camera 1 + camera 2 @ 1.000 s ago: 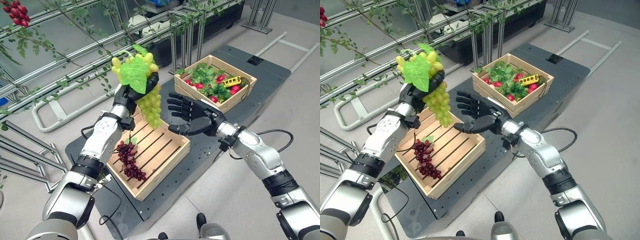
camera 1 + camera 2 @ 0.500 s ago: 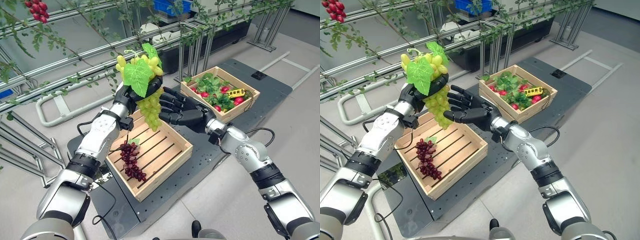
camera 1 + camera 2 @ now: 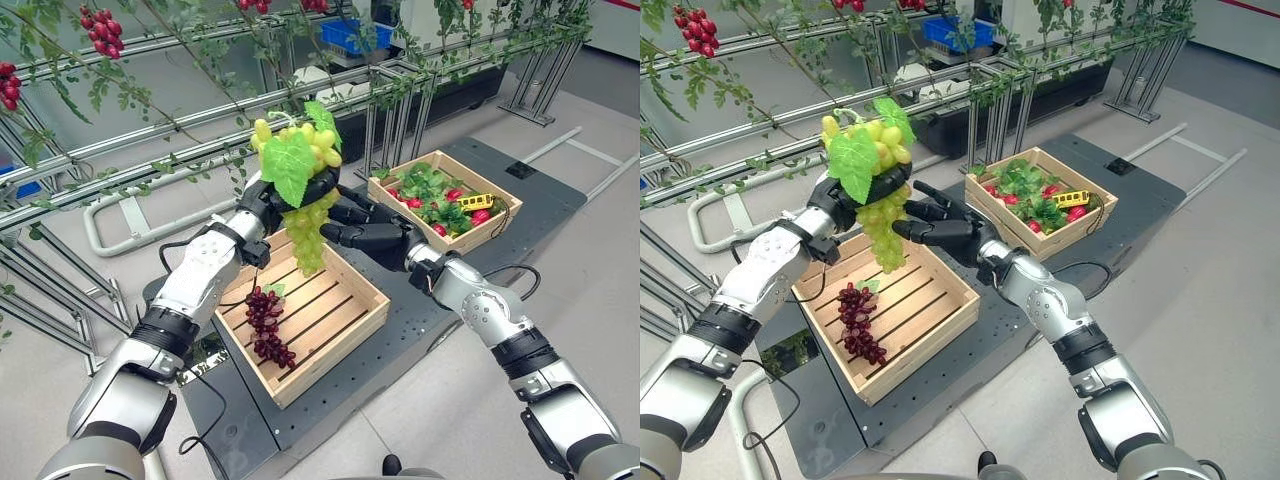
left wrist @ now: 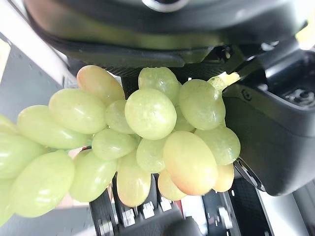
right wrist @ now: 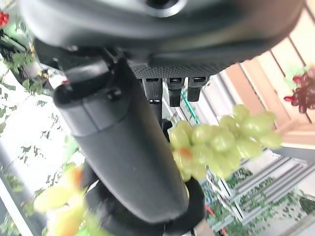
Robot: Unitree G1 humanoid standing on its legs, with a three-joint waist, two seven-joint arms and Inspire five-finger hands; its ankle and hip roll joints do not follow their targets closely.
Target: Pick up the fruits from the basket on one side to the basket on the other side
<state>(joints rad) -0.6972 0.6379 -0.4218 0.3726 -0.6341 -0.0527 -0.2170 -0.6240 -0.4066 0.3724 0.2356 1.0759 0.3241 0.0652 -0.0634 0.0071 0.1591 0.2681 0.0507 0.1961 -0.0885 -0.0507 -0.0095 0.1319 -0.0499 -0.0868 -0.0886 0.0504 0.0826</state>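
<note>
left robot hand [image 3: 268, 196] is curled round the top of the green grape bunch [image 3: 305, 225], holding it up in the air above the near crate [image 3: 345, 320]. right robot hand [image 3: 365, 224], fingers spread, has closed in from well apart a sec ago & now sits just beside the bunch, prob touching its lower part. reads as a hand-over about to start, left to right. purple grapes [image 3: 265, 325] lie in the near crate; far crate [image 3: 495, 215] w/ red fruit & leaves sits toward the platform's [image 3: 420, 330] far right corner. not yet passed across.
</note>
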